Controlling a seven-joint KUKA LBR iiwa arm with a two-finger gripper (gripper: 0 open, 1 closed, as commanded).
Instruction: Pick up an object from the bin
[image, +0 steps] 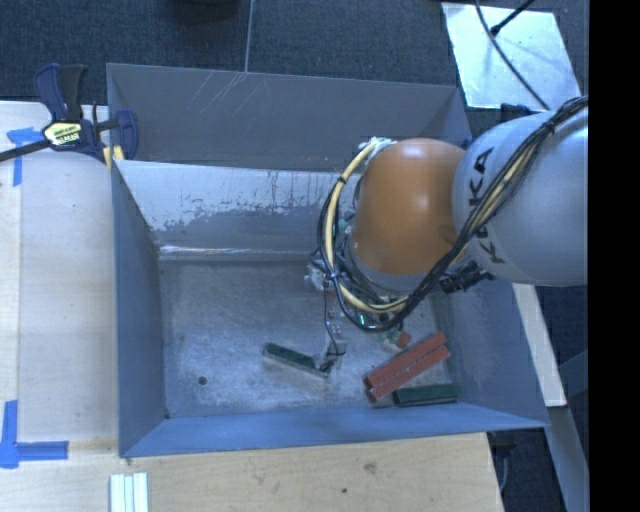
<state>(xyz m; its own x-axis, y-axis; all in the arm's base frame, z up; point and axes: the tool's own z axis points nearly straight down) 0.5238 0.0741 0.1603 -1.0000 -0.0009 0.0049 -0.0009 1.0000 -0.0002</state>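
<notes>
Camera view: gripper (331, 354) low by 1 end of a dark green stick (291, 356), nothing lifted yet, open or closed I cannot tell.

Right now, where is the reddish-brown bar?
In the camera view the reddish-brown bar lies near the lower right corner of the bin, a dark green piece just below it.
</notes>
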